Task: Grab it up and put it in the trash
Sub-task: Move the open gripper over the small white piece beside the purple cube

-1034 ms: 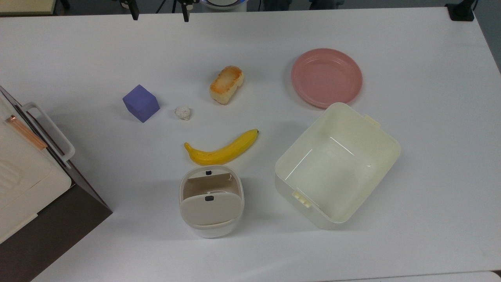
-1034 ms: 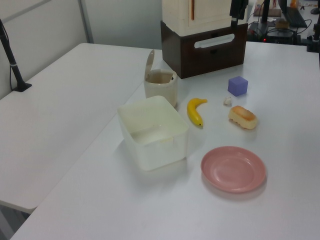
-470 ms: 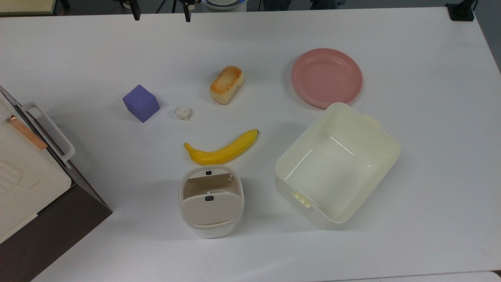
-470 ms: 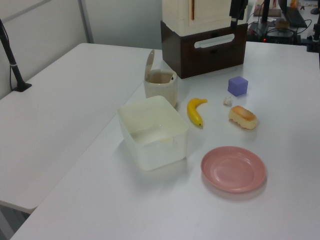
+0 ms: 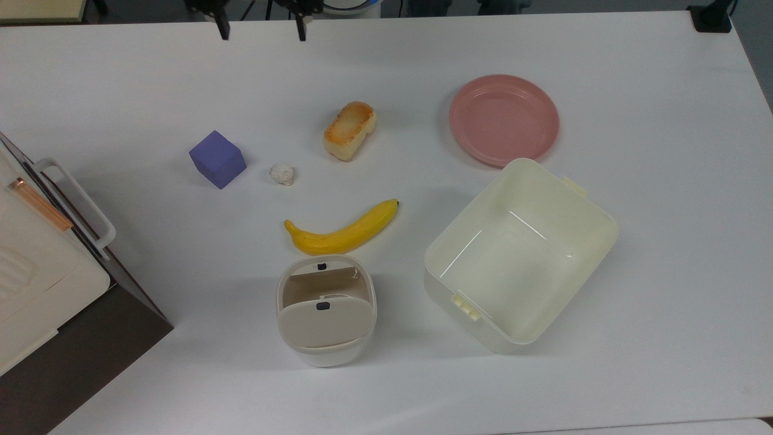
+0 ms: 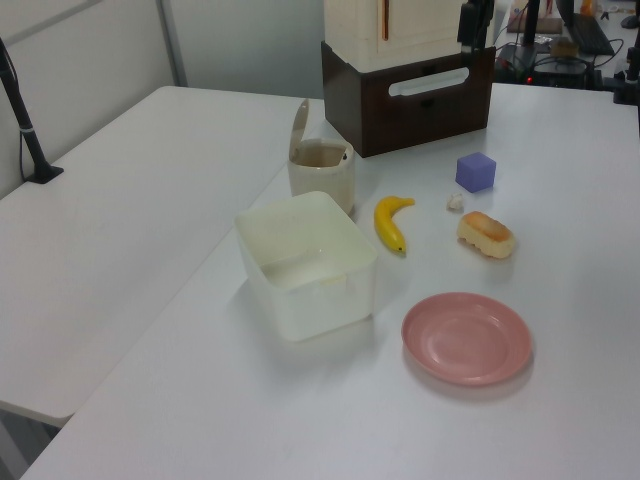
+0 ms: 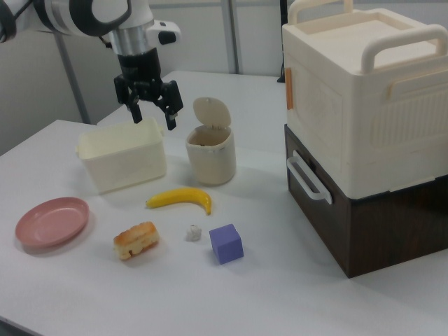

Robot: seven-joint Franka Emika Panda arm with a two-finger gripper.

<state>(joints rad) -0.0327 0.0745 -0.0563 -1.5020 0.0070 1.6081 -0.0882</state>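
Observation:
The tiny white paper wad [image 5: 282, 174] [image 6: 455, 202] [image 7: 193, 232] lies on the table between the purple cube [image 5: 218, 159] and the toasted bread piece [image 5: 349, 130]. The small white trash bin [image 5: 326, 356] [image 6: 320, 185] [image 7: 210, 166] stands past the banana [image 5: 342, 231], its beige lid tipped up. My gripper [image 5: 261, 30] [image 7: 153, 119] hangs open and empty, high above the table. It sits at the top view's top edge, well away from the wad.
A cream rectangular tub [image 5: 459, 302] [image 7: 126, 168] stands beside the bin, and a pink plate [image 5: 503, 119] [image 7: 52, 220] lies beyond it. A large cream box stacked on a dark brown one [image 5: 36, 272] [image 7: 364, 140] fills the top view's left edge.
My gripper's fingertips have come a little further into the top view, down and slightly right. Nothing on the table has moved.

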